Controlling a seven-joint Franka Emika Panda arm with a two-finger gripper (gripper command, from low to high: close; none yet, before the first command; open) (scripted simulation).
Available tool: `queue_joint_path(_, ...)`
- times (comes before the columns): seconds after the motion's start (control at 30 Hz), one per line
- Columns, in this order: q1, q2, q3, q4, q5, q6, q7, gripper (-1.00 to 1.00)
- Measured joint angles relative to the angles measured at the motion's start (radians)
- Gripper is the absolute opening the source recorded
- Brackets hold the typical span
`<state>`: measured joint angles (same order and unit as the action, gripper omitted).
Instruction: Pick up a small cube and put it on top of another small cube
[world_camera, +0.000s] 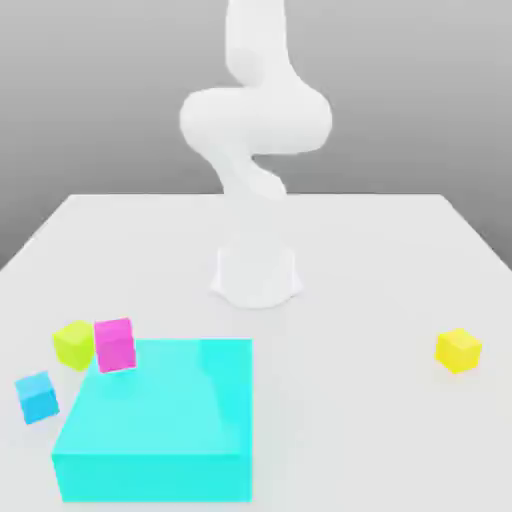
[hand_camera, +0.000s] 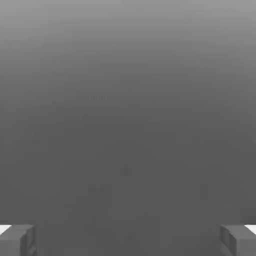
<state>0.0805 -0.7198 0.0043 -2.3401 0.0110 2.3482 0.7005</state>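
Note:
The small bright yellow cube (world_camera: 458, 350) sits alone on the white table at the exterior view's right. Toward the left stand a lime yellow-green cube (world_camera: 74, 343), a magenta cube (world_camera: 114, 343) and a light blue cube (world_camera: 37, 396). The magenta one is at the far left corner of the big cyan block (world_camera: 160, 420); I cannot tell whether it rests on the block. In the hand view my gripper (hand_camera: 128, 242) is open, its fingertips (hand_camera: 17, 240) wide apart with nothing between them, facing plain grey background. My arm rises from its base (world_camera: 256, 275) past the picture's top.
The big cyan block fills the front left of the table (world_camera: 380, 250) and is much wider than the small cubes. The lime and magenta cubes are close together, almost touching. White table surface stretches between the base and the yellow cube.

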Motion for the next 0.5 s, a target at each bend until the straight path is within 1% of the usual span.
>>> queue_joint_path(0.23,0.219,0.228,0.029,-0.114,0.033,0.137,-0.285,0.0)
queue_joint_path(0.5,0.426,0.482,0.108,-0.241,0.06,0.289,-0.594,0.0)
